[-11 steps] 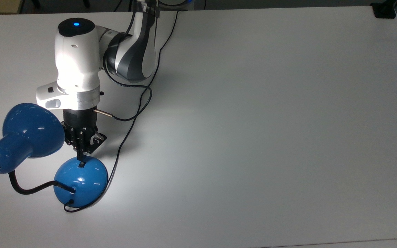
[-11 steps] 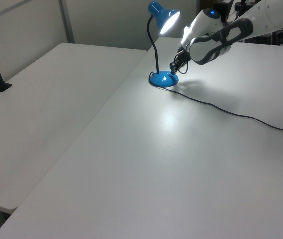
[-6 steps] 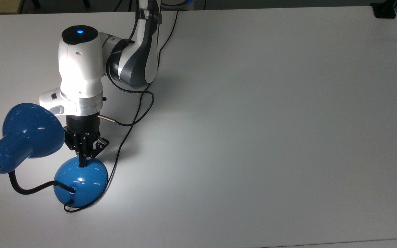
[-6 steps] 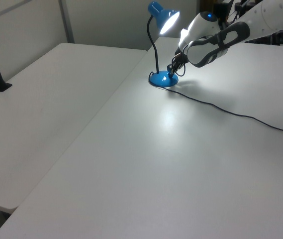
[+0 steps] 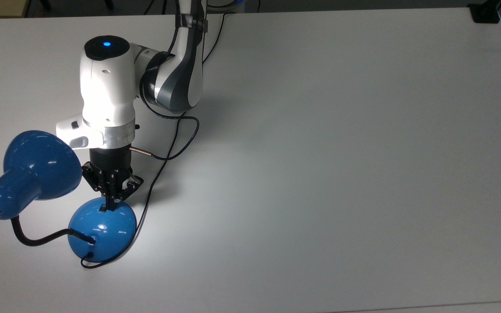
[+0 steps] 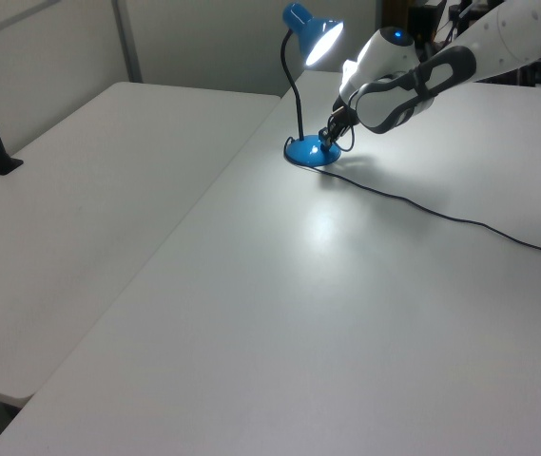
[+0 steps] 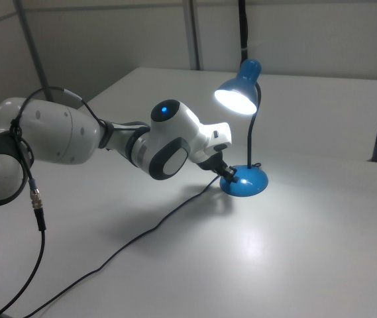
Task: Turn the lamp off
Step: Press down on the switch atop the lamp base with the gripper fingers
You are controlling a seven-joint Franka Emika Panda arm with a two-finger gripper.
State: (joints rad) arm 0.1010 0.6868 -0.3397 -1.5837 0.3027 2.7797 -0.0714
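Observation:
The lamp stands near the top view's left edge and is lit. Its blue shade (image 5: 37, 167) (image 6: 322, 40) (image 7: 238, 93) throws a bright patch on the white table. A black bendy neck (image 5: 37, 239) joins it to the round blue base (image 5: 101, 234) (image 6: 310, 152) (image 7: 244, 182). A small black switch (image 5: 102, 209) sits on the base's upper side in the top view. My gripper (image 5: 111, 205) (image 6: 327, 136) (image 7: 231, 173) points down at the base, shut, with its tip touching the dome just beside the switch.
A thin black cord (image 5: 144, 208) runs from the lamp's base past my gripper; in the left view it trails across the table (image 6: 460, 220). A cable loops off my wrist (image 5: 181, 143). A black clamp (image 5: 485, 13) sits at the far corner. A second table (image 6: 80, 171) adjoins.
My arm has shifted a little toward the top view's right and the shut gripper's tip has settled lower onto the base's dome. The lamp has stayed in place, still lit.

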